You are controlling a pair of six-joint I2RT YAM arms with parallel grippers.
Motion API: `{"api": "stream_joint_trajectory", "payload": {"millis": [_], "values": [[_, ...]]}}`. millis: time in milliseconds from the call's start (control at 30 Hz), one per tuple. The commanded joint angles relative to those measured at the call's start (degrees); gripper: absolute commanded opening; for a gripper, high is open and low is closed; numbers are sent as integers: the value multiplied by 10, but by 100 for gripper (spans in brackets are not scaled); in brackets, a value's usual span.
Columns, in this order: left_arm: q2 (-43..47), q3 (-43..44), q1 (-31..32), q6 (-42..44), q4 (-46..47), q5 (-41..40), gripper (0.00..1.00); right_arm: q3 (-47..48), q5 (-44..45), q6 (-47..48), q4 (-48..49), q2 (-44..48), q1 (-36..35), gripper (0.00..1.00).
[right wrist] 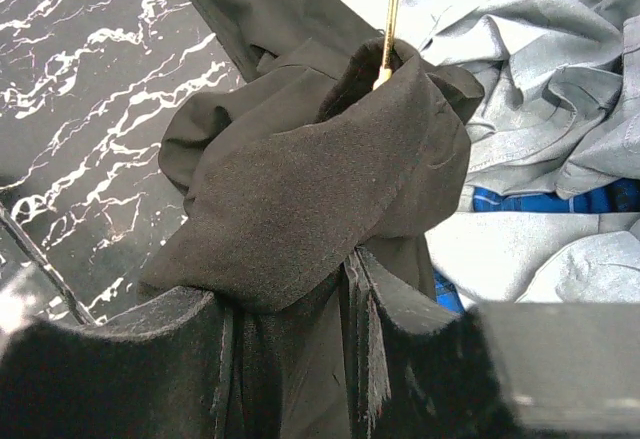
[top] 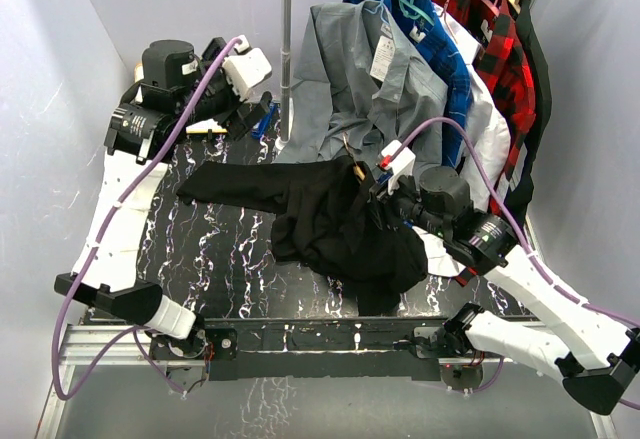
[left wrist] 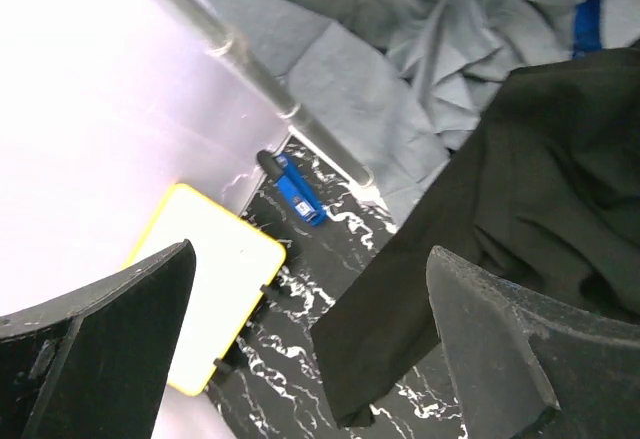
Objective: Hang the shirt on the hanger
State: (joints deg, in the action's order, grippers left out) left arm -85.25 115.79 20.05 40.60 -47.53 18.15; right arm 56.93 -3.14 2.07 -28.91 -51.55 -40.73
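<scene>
The shirt point(top: 330, 224) is bunched at the centre of the table point(top: 220, 249), and the hanger point(right wrist: 390, 9) is seen poking from its neck toward 12 o'clock. The right gripper point(right wrist: 350, 309) is clamped on the shirt. The left gripper point(left wrist: 310, 259), at 10 o'clock, is spread wide and empty. The shoulders are judged not yet seated.

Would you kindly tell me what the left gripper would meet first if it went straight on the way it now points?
Probably the grey shirt hanging on the rack, or the rack's pole in front of it: the open left gripper aims there, though depth is unclear.
</scene>
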Motion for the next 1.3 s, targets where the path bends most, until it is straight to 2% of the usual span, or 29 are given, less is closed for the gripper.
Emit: {"api": "stream_joint_trajectory", "payload": {"millis": [0,133,200,400,533,767,967,1267], "values": [[16,-30,2,-65,60,-110,98,0,6,-14,68,36,0,0],[30,-89,-10,-135,111,-192,98,19,36,-14,77,38,0,0],[31,-94,-32,-176,126,-208,98,30,66,-19,94,39,0,0],[14,-10,-114,-279,92,-178,98,52,136,-20,201,11,0,0],[22,14,-139,-282,58,-153,98,120,147,24,228,-64,0,0],[54,-11,-184,-273,31,-127,98,252,163,61,281,-177,19,0],[62,-12,-216,-270,19,-121,98,387,103,54,292,-272,77,0],[54,-14,-257,-296,21,-63,98,523,32,39,289,-367,118,0]]}}
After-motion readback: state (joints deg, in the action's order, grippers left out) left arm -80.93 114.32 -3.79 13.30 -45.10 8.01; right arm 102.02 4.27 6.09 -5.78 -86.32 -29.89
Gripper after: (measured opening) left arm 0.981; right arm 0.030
